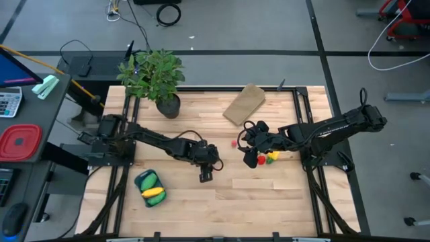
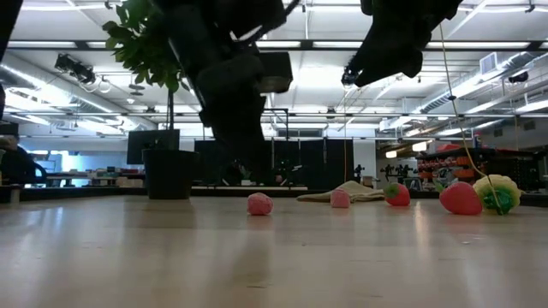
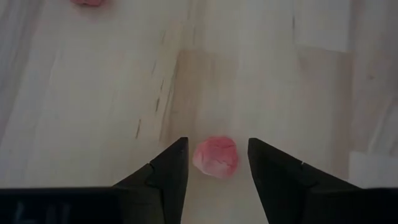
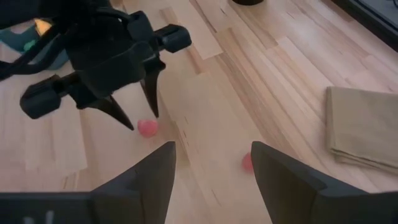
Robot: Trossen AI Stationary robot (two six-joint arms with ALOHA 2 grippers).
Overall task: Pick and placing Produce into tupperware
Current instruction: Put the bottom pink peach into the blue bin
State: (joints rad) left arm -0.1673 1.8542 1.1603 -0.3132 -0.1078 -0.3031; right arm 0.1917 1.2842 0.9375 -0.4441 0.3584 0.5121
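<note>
blue tupperware (image 1: 149, 187) sits at the table's left front, already holding two green pieces and a yellow banana (image 1: 154, 193). moving right, the left gripper (image 1: 205, 176) hangs low over mid-table, and the whole coming move turns on one thing: a small pink berry (image 3: 215, 157) lies on the wood directly between its two fingers (image 3: 166, 177), a gap showing on either side, so the jaws are parted and nothing is gripped yet. the berry is roundish with no real long axis, so the approach angle should matter little; by my reading it needs only a short drop and a squeeze. it looks soft, bumpy and matte, likely to give a bit under pressure.

further right, a second pink piece (image 4: 247, 162) lies apart on the bare wood, with a tan folded cloth (image 1: 244, 104) beyond it. the right gripper (image 1: 250, 142) waits above the table's right side near a red piece (image 1: 251, 161) and a small yellow-green piece (image 1: 271, 158), its fingers spread and empty. the left arm is plainly the nearer one for this berry.
</note>
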